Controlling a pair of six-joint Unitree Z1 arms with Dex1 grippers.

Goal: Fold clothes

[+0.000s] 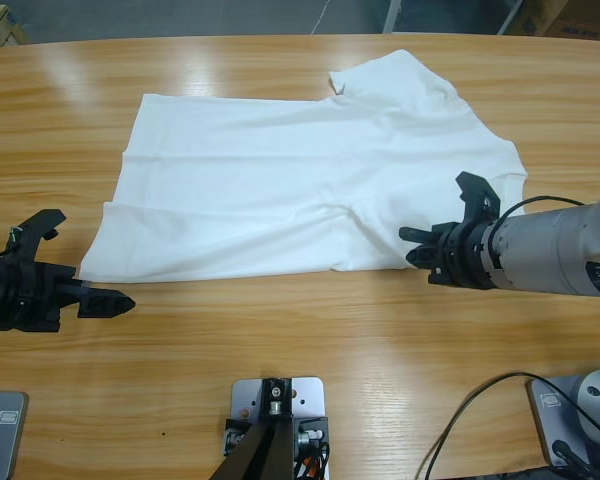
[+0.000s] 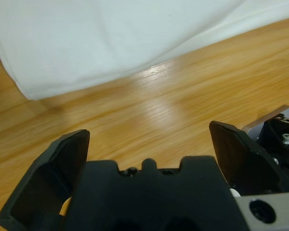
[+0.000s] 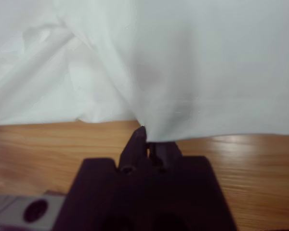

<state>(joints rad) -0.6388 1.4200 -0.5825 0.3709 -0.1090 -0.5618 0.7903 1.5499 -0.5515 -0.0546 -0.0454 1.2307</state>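
A white T-shirt (image 1: 300, 180) lies spread across the far half of the wooden table (image 1: 310, 330), with a sleeve toward the back right. My right gripper (image 1: 412, 250) is at the shirt's near right edge. In the right wrist view its jaws (image 3: 143, 139) are shut on the hem, and the white cloth (image 3: 183, 62) puckers toward them. My left gripper (image 1: 115, 300) hovers just above the table just short of the shirt's near left corner. The left wrist view shows it open (image 2: 149, 139) with bare wood between its jaws, and the shirt corner (image 2: 111, 38) lies ahead.
Bare wood runs along the near side of the table in front of the shirt. A black cable (image 1: 460, 420) loops near the right arm's base. The table's far edge (image 1: 280, 40) lies just beyond the shirt.
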